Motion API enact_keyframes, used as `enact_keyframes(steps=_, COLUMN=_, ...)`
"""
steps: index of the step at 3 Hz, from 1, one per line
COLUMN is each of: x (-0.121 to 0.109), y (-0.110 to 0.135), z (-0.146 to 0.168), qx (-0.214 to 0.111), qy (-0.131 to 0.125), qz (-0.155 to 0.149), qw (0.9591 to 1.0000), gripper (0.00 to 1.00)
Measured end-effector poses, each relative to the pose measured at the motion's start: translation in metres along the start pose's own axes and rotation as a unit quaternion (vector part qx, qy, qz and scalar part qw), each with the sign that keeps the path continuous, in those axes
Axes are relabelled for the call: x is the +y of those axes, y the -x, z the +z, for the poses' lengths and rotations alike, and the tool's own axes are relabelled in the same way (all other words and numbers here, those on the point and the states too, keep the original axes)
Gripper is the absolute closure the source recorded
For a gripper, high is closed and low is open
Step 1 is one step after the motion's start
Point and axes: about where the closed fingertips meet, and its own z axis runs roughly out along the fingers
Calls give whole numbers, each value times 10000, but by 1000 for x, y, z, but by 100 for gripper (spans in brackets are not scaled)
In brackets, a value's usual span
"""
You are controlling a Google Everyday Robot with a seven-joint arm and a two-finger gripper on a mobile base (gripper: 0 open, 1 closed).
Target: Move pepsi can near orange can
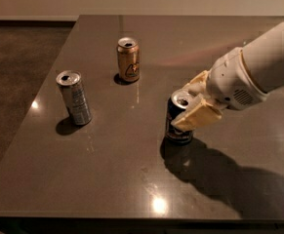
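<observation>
The arm is showing as a thick, smooth white cylinder, glowing slightly warm in the dim light. A thin dark seam is ringing it where it is meeting the wrist housing, a rounded white shell that is carrying a small patch of fine dots, like a grille, on its lower side. The pincer is wearing two flat, wedge-shaped fingers in pale cream-yellow, duller than the shell. It is sitting right of the bench's middle, its fingers pressing either side of the pepsi can.
</observation>
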Motion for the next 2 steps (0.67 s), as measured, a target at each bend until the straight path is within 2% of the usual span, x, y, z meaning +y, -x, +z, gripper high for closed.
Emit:
enact_keyframes(steps=1, x=-19, y=24, z=-6, qx=24, qy=-286, qz=14, qw=9996, gripper=100)
enact_keyframes(steps=2, x=-40, y=45, z=-7, qx=47, qy=-560, qz=116, qw=9984, gripper=100)
